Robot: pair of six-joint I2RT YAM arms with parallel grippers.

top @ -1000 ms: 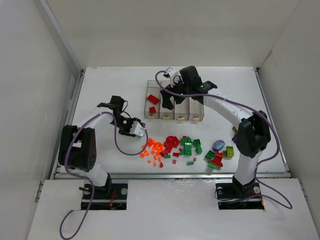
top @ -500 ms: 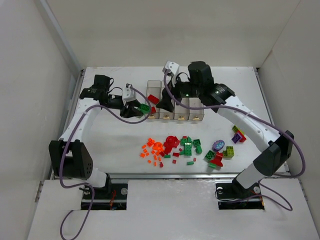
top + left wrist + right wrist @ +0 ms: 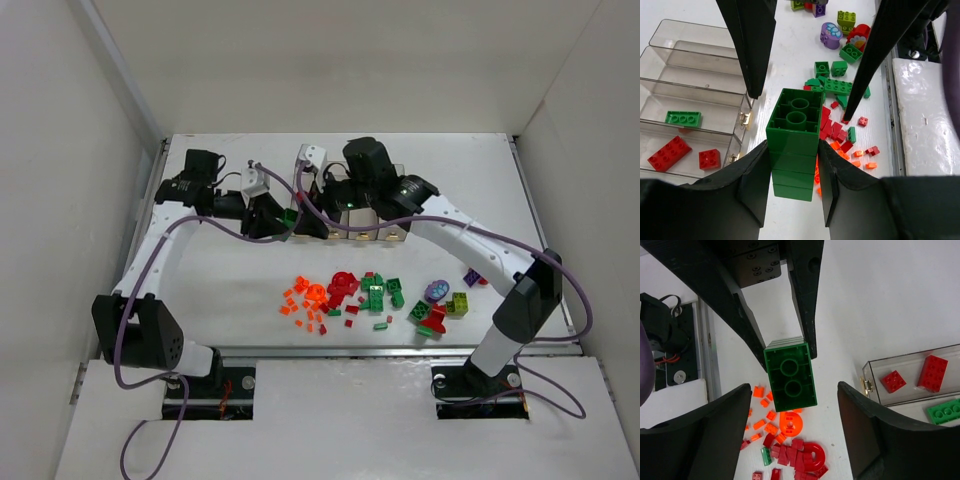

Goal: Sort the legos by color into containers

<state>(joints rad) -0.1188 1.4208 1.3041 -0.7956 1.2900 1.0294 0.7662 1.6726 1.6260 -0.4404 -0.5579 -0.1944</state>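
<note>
Stack of dark green bricks (image 3: pixel 794 150) clamped between the two pads of the left gripper (image 3: pixel 793 172) and held off the table (image 3: pixel 200 290). In the left wrist view it sits low in the centre of the frame, and its end face with two round rings points toward the top. Right gripper (image 3: pixel 793 387) closing on the stack, fingers still apart. In its own wrist view the stack hangs mid-frame between its two dark fingers, with white table showing on either side and no contact visible. Left wrist view agrees: the right gripper's two long black fingers (image 3: pixel 752 50) come down from the top edge, one on each side of the stack, tips near its upper corners but apart from it. Overhead view: both grippers meet at centre frame, just left of the row of clear bins (image 3: pixel 695 75), which the right arm (image 3: pixel 470 240) largely covers there. In the left wrist view the bins lie at the left edge. The compartment lowest in the frame holds two red bricks (image 3: pixel 670 152), and the one next above holds a flat green brick (image 3: pixel 683 118). The right wrist view shows the same bricks at its right edge. Loose legos (image 3: pixel 370 295) lie scattered on the table below centre in the overhead view. Orange bits are at the left of the scatter, then red, green in the middle, and lime-yellow and purple pieces at the right.
</note>
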